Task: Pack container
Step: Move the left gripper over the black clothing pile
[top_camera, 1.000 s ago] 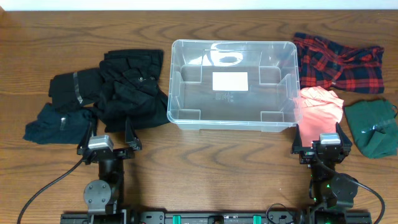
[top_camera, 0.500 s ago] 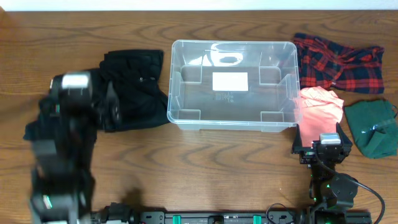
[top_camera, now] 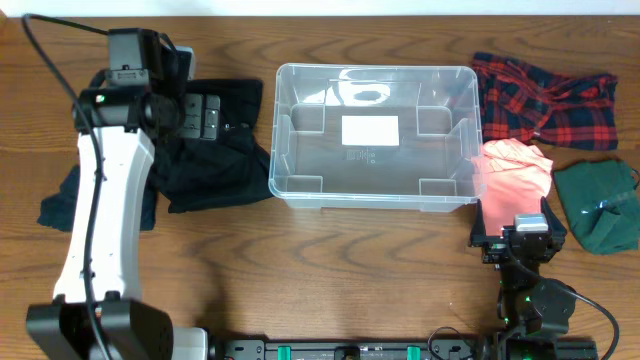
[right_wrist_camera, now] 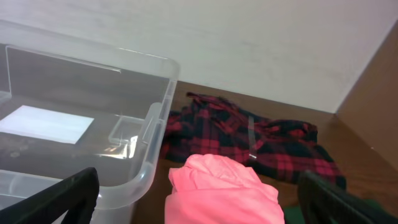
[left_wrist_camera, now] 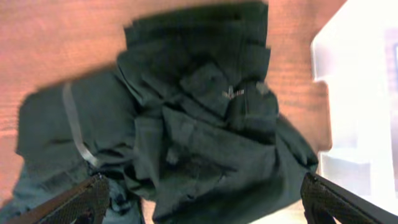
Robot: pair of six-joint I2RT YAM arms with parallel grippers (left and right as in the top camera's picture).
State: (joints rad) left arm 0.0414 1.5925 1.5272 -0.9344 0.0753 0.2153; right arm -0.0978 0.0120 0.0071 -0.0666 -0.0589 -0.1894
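Container (top_camera: 375, 197) sits mid-table, upright, open top, w/ a white label (top_camera: 370, 130) on its btm and no clothes inside. Left arm (top_camera: 100, 220) stretches out over the far-left part of the table (top_camera: 330, 270). The left gripper (top_camera: 198, 117) hangs over the black clothes (top_camera: 215, 170), a crumpled heap just left of the container; its edge is right at the container's left wall, touching or not, can't tell. The left wrist view is blurry, but the fingers (left_wrist_camera: 87, 199) show spread wide apart, one at each btm corner, w/ nothing clamped btwn them and the black heap filling the view below. Whether the tips touch the fabric can't be told. A dark bluish cloth (top_camera: 60, 205) lies left of the black heap, partly hidden by the arm. Right gripper (top_camera: 516, 218) is low at the near-right edge, fingers wide apart, holding nothing, pointing toward a pink cloth (top_camera: 515, 170) just ahead of it. The pink cloth lies against the container's right end. Behind it is a red-and-black plaid shirt (top_camera: 545, 100), spread at the far-right corner, close by the container's right wall. A green cloth (top_camera: 600, 205) lies right of the pink one, near the table edge.
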